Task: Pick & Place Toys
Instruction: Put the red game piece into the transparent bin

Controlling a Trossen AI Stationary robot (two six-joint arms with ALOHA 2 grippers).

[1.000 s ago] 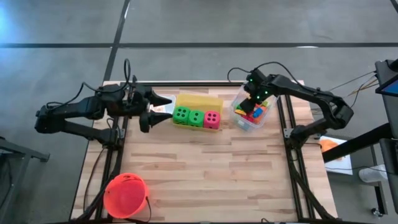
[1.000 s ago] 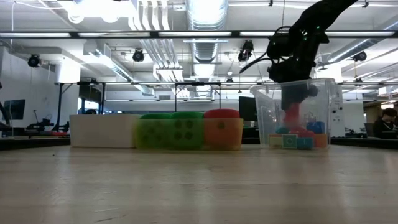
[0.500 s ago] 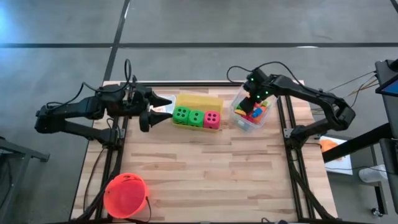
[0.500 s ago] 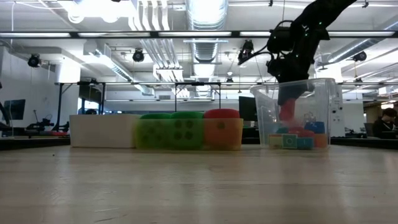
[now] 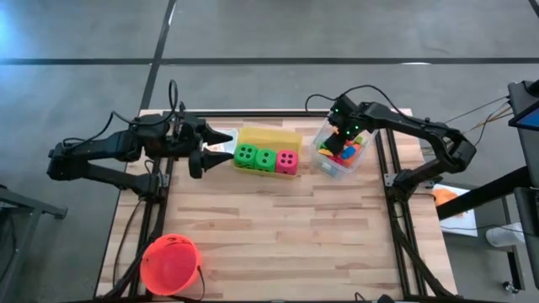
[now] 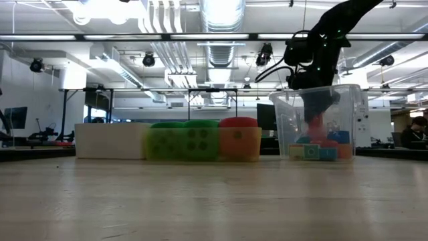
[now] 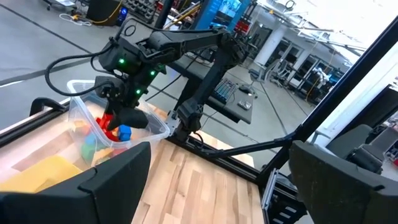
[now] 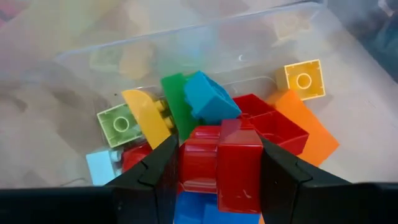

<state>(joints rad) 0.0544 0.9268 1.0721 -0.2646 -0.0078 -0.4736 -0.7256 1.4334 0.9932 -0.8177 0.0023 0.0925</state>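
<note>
The clear bin (image 5: 341,153) at the table's far right holds several bright plastic blocks (image 8: 298,79). My right gripper (image 5: 337,145) reaches down into it and is shut on a red block (image 8: 221,163); it also shows in the low view (image 6: 314,110). Two green dice (image 5: 255,156) and a pink-red die (image 5: 287,160) rest in a row inside the yellow bin (image 5: 269,136). My left gripper (image 5: 202,153) is open and empty left of the dice, over the white bin (image 5: 221,145). My right gripper pinches the red block's two opposite sides (image 8: 186,163) between its two fingers (image 8: 163,171). The fingers come from above, pointing down into the clear bin. The block sits inside the bin among the other blocks; whether it is clear of them I cannot tell.
An orange-red bucket (image 5: 171,263) stands at the near left corner. Bare wooden tabletop (image 5: 286,227) spreads across the middle and near side. Black frame rails (image 5: 396,227) run along the left and right edges.
My right gripper has shifted a little toward the table's left inside the clear bin, staying shut on the red block.
</note>
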